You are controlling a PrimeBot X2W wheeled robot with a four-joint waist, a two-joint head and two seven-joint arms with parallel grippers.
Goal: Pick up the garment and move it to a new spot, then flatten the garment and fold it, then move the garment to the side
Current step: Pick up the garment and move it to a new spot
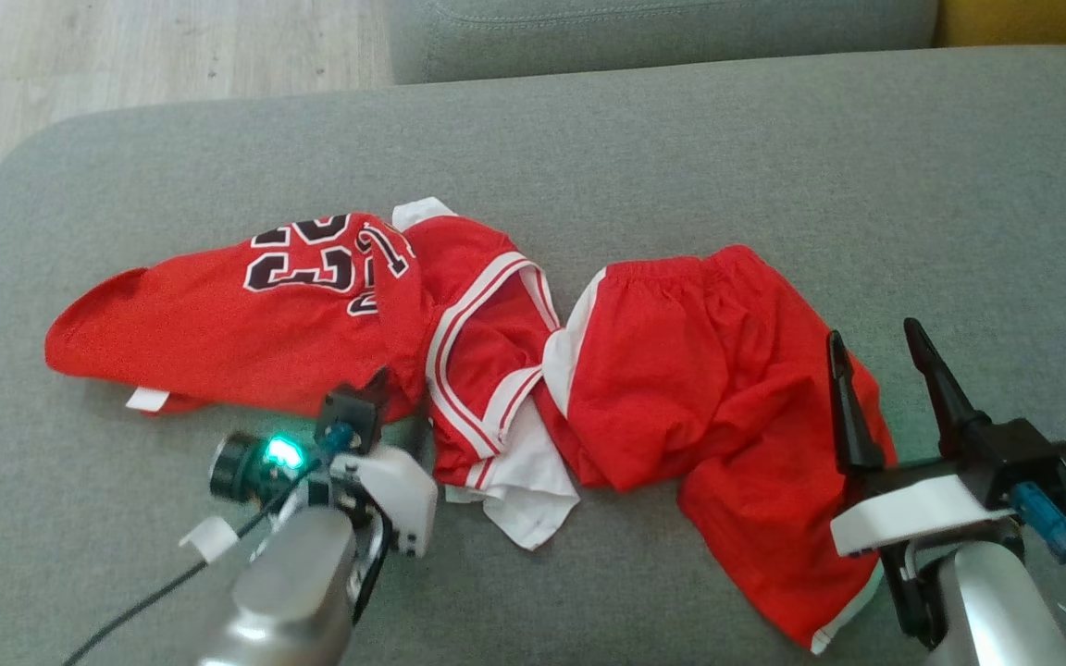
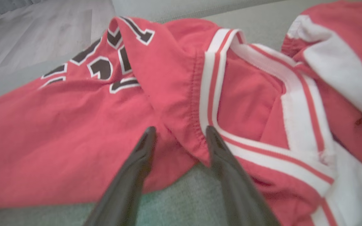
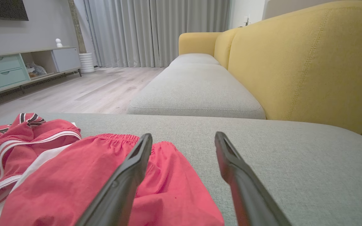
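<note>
The garment (image 1: 218, 324) is a red basketball kit with white trim, lying crumpled across the grey sofa cushion (image 1: 588, 139). Its jersey part with black numbers lies left, and its shorts part (image 1: 681, 370) lies right. My left gripper (image 1: 401, 396) sits at the jersey's near edge. In the left wrist view the left gripper (image 2: 179, 131) is open, and a fold of the red garment (image 2: 74, 125) hangs down between its fingertips. My right gripper (image 1: 873, 331) is open just above the shorts' right side. In the right wrist view the right gripper (image 3: 183, 135) has the shorts (image 3: 105, 182) under its left finger.
The cushion's left edge drops to a wooden floor (image 1: 126, 55). A second grey cushion (image 3: 196, 88) and a yellow sofa back (image 3: 309, 62) lie beyond. A low TV cabinet (image 3: 17, 69) stands across the room. Bare cushion lies behind and to the right of the garment.
</note>
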